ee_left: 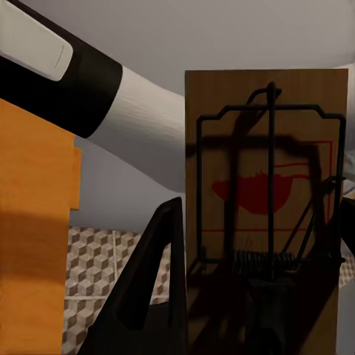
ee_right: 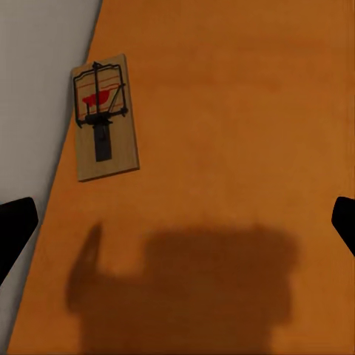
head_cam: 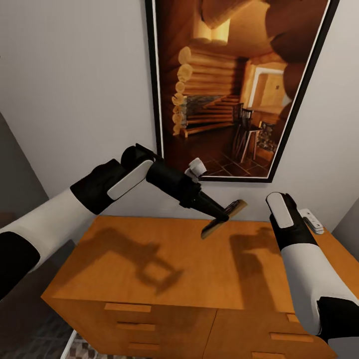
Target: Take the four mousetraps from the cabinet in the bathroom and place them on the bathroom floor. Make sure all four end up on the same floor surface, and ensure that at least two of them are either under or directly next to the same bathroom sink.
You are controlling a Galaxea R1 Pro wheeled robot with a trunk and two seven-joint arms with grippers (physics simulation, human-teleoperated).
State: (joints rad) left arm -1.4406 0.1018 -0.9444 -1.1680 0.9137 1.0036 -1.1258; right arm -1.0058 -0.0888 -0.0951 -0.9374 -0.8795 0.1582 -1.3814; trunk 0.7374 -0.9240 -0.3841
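A mousetrap (head_cam: 225,218) is pinched edgewise by the left gripper (head_cam: 219,213) above the cabinet (head_cam: 149,259); it could slip. The right gripper (ee_right: 177,222) is spread above a second trap (ee_right: 105,116), at its eleven o'clock.

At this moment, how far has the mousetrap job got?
Early stage. No trap is seen on the bathroom floor. In hand: the left gripper holds one mousetrap lifted above the cabinet. Left: another mousetrap lies on the cabinet top under the right gripper, jaws open. The other traps' whereabouts are unclear.
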